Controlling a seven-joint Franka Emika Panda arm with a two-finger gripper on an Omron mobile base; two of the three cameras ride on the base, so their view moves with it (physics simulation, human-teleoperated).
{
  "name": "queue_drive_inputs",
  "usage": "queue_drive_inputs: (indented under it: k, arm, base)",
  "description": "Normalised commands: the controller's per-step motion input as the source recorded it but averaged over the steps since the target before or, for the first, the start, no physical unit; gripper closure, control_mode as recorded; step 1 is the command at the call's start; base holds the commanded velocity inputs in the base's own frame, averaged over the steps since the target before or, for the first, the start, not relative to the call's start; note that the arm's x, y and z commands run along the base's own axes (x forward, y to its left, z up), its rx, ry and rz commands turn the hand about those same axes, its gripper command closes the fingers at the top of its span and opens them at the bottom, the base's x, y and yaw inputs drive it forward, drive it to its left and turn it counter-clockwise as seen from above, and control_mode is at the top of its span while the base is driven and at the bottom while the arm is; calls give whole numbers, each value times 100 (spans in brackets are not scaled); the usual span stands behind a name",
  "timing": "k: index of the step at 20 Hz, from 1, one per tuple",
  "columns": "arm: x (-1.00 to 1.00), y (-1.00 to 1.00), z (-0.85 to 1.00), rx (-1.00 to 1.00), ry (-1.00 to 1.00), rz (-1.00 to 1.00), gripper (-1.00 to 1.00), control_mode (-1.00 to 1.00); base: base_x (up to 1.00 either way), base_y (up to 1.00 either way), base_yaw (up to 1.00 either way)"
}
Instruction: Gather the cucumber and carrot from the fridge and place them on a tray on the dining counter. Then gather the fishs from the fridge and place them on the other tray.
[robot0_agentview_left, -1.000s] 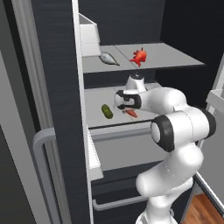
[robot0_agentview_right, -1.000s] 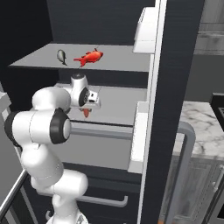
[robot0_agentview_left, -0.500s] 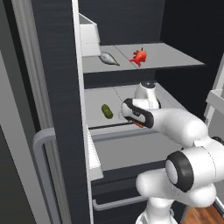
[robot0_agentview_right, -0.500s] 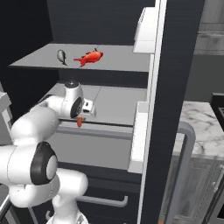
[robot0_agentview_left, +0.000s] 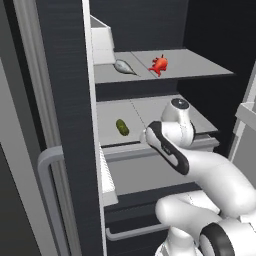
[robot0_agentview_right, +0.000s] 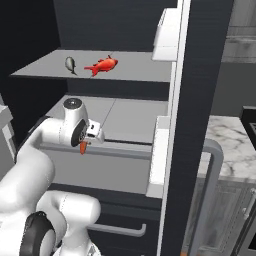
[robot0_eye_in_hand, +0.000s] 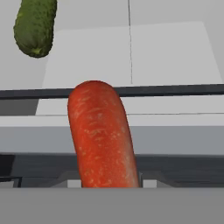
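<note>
Light grey fridge shelves (robot0_agentview_left: 150, 112) sit behind the fingers (robot0_eye_in_hand: 105, 186), clenched on the stiff, smooth orange carrot (robot0_eye_in_hand: 103, 135) near 1 end; it looks light, likely slippery.

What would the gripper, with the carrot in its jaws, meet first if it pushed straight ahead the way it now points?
Probably the front edge of the fridge shelf just beyond the carrot held in the gripper; depth is unclear. The cucumber lies off-line.
</note>
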Motion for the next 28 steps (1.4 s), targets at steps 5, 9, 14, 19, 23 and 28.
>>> queue_drive_inputs:
  k: [5,9,14,19,23,28]
  arm:
    - [-16,0,13,2,4,-3,100,-100]
    - [-15,0,20,2,6,-3,100,-100]
    - [-27,0,21,3,7,-1,100,-100]
    - [-42,0,32,3,2,-1,100,-100]
    - [-43,0,41,1,1,-1,100,-100]
    - [-56,0,36,0,0,0,100,-100]
  base:
    - [0,0,0]
    - [0,0,0]
    - [0,0,0]
    - [0,0,0]
    - [0,0,0]
    - [0,0,0]
